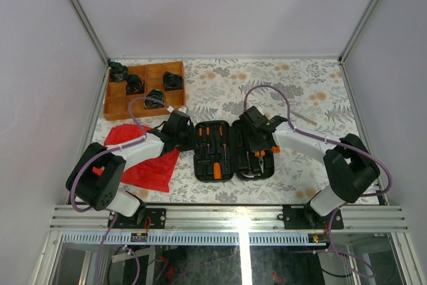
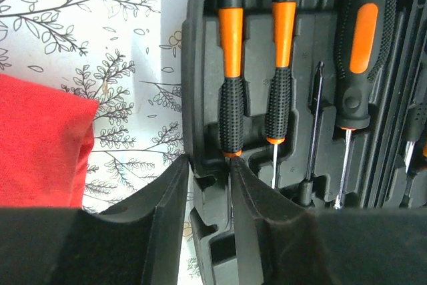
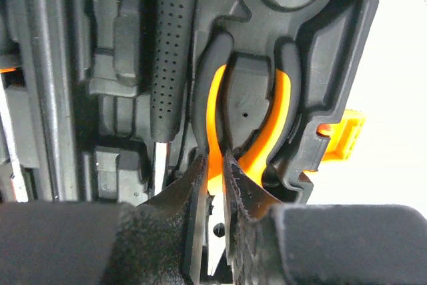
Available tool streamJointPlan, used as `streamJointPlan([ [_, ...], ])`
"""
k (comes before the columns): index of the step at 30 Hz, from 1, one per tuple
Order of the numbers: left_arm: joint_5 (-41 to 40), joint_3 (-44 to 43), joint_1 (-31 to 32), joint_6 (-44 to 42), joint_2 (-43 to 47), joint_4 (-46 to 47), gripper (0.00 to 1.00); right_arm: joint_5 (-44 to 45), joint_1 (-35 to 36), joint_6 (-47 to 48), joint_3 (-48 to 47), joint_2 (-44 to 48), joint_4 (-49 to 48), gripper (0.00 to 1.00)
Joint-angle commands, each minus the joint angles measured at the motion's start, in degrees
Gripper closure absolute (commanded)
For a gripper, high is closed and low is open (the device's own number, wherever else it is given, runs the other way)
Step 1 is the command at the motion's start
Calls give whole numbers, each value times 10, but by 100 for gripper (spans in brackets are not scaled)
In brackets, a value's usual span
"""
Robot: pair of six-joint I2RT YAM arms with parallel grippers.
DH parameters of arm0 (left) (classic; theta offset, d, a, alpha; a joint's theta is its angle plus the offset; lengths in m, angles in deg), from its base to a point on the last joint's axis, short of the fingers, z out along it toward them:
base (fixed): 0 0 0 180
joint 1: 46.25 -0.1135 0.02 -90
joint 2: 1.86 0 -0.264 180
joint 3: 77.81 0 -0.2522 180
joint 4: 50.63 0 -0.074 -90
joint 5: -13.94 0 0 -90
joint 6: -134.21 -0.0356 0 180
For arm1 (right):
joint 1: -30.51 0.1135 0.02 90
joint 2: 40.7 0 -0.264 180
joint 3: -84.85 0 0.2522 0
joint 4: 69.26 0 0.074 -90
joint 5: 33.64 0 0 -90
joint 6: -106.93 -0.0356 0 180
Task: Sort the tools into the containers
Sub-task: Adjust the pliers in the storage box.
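Observation:
The black tool case (image 1: 235, 165) lies open in the middle, just ahead of both arms. Its left half (image 2: 200, 65) holds several orange-and-black screwdrivers (image 2: 231, 85) in moulded slots. My left gripper (image 2: 208, 163) straddles that half's left wall; one finger is outside over the cloth-patterned table, the other inside beside the leftmost screwdriver's thin shaft. The jaws stand narrow on the wall. In the right half (image 3: 320, 45) the orange-handled pliers (image 3: 277, 118) lie in their slot. My right gripper (image 3: 215, 159) is shut on the pliers' left handle. The orange latch (image 3: 343, 138) sticks out at the right.
A wooden compartmented tray (image 1: 113, 101) with several black parts stands at the back left. A red cloth (image 1: 150, 168) lies left of the case, under my left arm (image 1: 133, 151). Walls close the table on three sides.

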Motion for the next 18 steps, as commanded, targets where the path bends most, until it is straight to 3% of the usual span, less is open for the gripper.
streamJointPlan([
  [1,0,1,12,14,-20,29,72,-26,13,-18,1,67,-20,78],
  [6,-2,3,12,14,-14,26,72,39,11,-33,14,92,9,78],
  [18,-3,3,12,13,-14,20,67,19,-2,-68,39,52,39,84],
])
